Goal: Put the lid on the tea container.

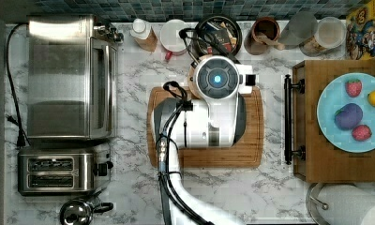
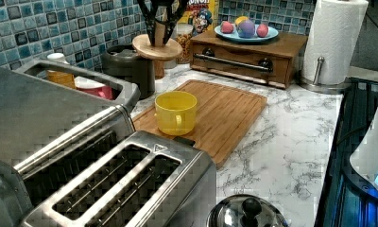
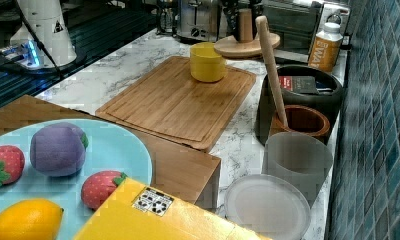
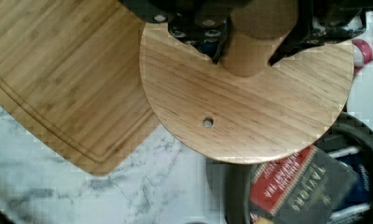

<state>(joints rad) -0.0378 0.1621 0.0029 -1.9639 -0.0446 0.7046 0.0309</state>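
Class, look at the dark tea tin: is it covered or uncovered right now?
Uncovered. The tea container shows its packets, and the lid hangs in the air, held by its knob in the pincer, overlapping only the tin's edge.

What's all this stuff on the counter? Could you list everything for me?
lid: 1, tan wood, held by its knob above the counter
tea tin: 1, dark, open, packets inside, by the tiled wall
board: 1, wood, mid-counter
yellow cup: 1, on the board
utensil jar: 1, brown, beside the tin
toaster: 1, steel
toaster oven: 1, steel
plate: 1, light blue, toy fruit on it
paper towel: 1 roll, white
pincer: 1, black, shut on the lid's knob
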